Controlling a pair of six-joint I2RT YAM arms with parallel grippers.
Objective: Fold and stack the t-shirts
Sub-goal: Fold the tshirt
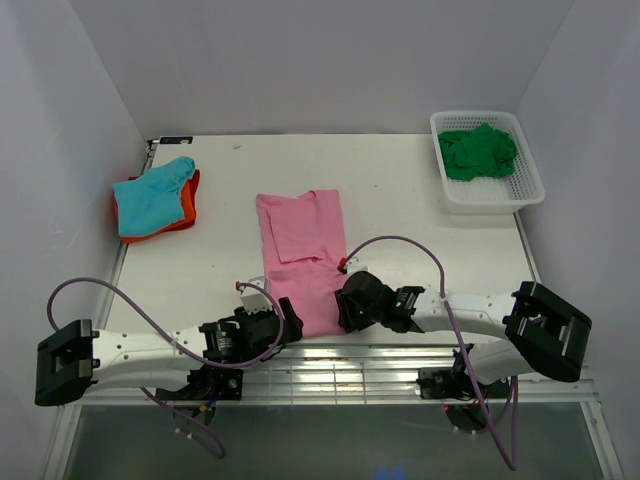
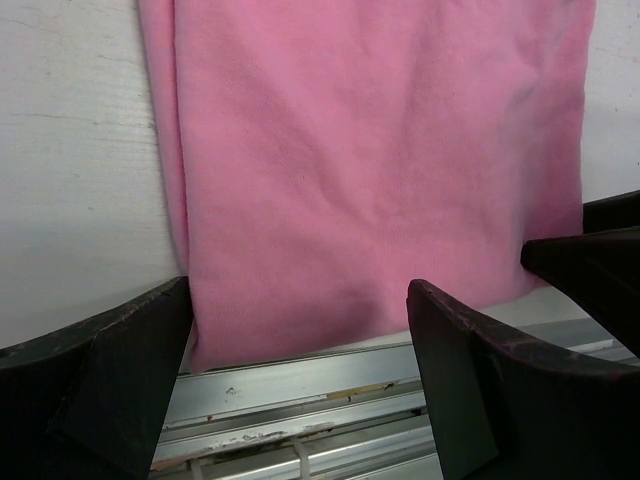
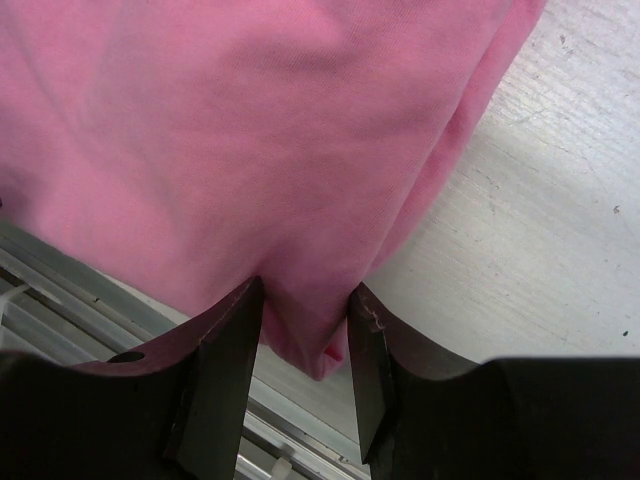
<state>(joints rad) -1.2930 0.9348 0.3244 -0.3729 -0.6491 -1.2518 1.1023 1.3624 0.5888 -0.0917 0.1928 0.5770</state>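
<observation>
Pink t-shirt (image 1: 300, 255) soft, oblong; R gripper (image 3: 305, 335) part open around hem, L gripper (image 2: 300, 350) wide apart.

Bare table (image 1: 420, 230) right of pink t-shirt (image 1: 300, 245), open for passage. Basket (image 1: 520, 190) blocking far right corner; teal t-shirt (image 1: 150, 195) on orange t-shirt (image 1: 185, 208) far left. Both grippers crowding shirt's near hem at table edge.

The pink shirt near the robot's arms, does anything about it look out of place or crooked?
Slightly. The pink t-shirt lies a little askew on the table, and its near hem stops just short of the table's front edge, before the metal rail. The right gripper has a corner of that hem between its fingers; the left gripper is open.
</observation>
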